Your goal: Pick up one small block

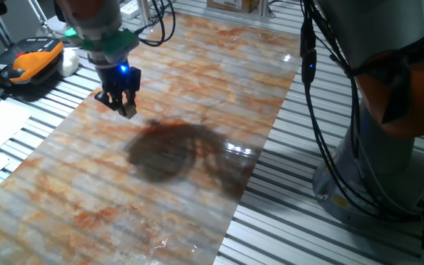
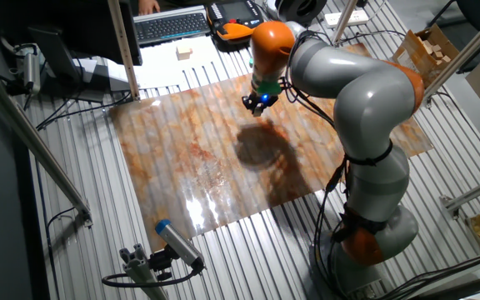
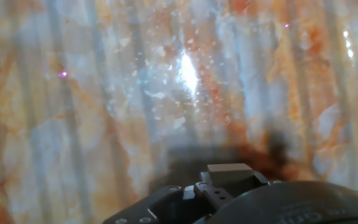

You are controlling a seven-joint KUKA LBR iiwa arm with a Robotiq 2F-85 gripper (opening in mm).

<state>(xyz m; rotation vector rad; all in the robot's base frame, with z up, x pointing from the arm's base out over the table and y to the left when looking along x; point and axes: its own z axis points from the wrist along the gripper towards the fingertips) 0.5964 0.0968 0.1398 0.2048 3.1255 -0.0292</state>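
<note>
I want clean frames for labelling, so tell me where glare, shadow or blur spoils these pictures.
One fixed view: a dark shadow on the marbled orange and white mat, with glare beside it. The other fixed view: bright glare near the mat's front edge. Hand view: soft focus and a white hotspot.

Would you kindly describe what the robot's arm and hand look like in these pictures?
The arm has rounded, glossy light-grey segments joined by orange rings, rising from a grey base. Black cables run loosely along its side. A green collar sits at the wrist, above a small black two-fingered hand with a glowing blue light. No lettering is legible.
</note>
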